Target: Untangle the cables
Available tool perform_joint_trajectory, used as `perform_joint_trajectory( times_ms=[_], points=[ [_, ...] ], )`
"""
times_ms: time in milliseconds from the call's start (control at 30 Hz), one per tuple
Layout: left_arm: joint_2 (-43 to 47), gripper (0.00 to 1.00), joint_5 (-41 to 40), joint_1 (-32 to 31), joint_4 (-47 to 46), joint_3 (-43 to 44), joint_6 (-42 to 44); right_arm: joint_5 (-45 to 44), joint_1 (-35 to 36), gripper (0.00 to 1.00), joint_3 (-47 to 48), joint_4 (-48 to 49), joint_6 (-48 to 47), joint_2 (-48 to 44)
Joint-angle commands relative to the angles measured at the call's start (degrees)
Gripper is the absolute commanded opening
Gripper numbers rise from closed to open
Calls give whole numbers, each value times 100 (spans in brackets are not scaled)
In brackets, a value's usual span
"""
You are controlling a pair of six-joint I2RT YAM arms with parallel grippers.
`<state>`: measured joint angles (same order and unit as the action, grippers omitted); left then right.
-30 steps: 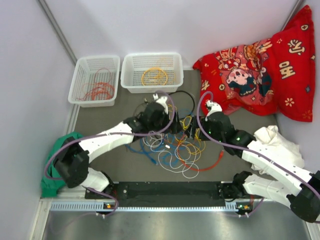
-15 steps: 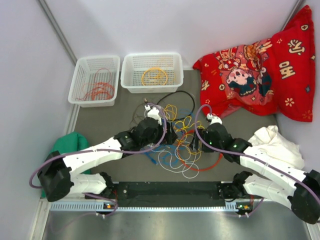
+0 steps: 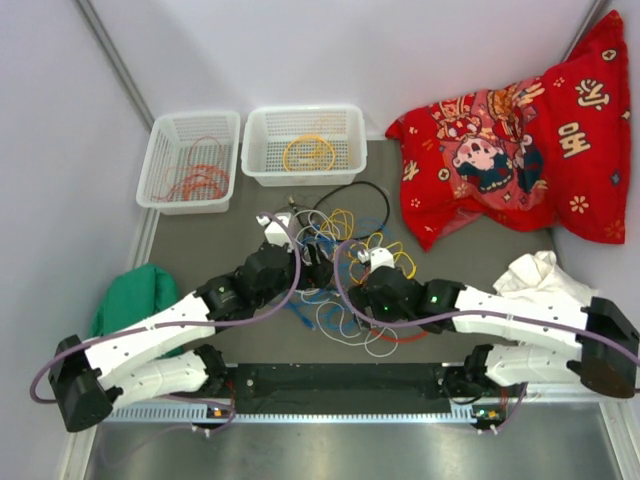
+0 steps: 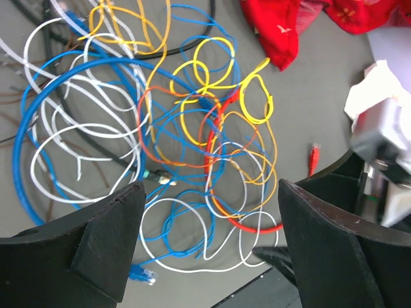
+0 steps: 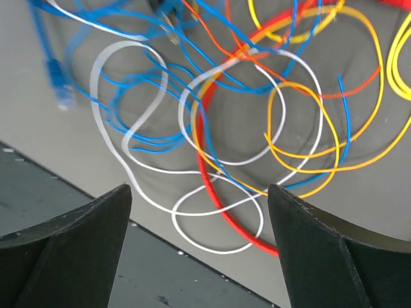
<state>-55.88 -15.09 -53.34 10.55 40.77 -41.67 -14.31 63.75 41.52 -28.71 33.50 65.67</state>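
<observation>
Cables (image 4: 186, 138) sprawl near the table's (image 3: 200, 240) front edge; left gripper (image 4: 210, 186) and right gripper (image 5: 199, 187) gape.

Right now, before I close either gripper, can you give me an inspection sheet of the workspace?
Surface: grey table mat, its middle covered by wires.
Job's things: tangled cables in yellow, blue, white, orange, red and black, heaped mid-table. The left basket holds an orange-red cable and the right basket a yellow coil.
Clutter: red patterned cloth, white cloth, green cloth.
Grippers: left gripper and right gripper are both open above the tangle, holding nothing.
Cables: mauve hoses run along both arms.
Surroundings: pale walls; metal shelf at the near edge.
</observation>
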Motion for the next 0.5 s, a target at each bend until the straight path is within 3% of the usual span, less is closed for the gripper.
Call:
perform_joint_trajectory(
  times_ms=[0,133,333,433,467],
  points=[
    [296,88,-266,-27,88,-201,-131,-91,59,84,23,110,17,411],
    [481,88,-319,-18,281,-254,-131,68,59,82,155,366,8,1140],
    [832,88,-476,-27,588,-342,-140,358,217,71,287,726,60,1887],
    [1008,88,-530,-27,677,-395,-148,244,217,55,383,665,139,2169],
    [1070,88,-556,-18,677,-412,-148,209,209,42,410,639,166,2213]
  ],
)
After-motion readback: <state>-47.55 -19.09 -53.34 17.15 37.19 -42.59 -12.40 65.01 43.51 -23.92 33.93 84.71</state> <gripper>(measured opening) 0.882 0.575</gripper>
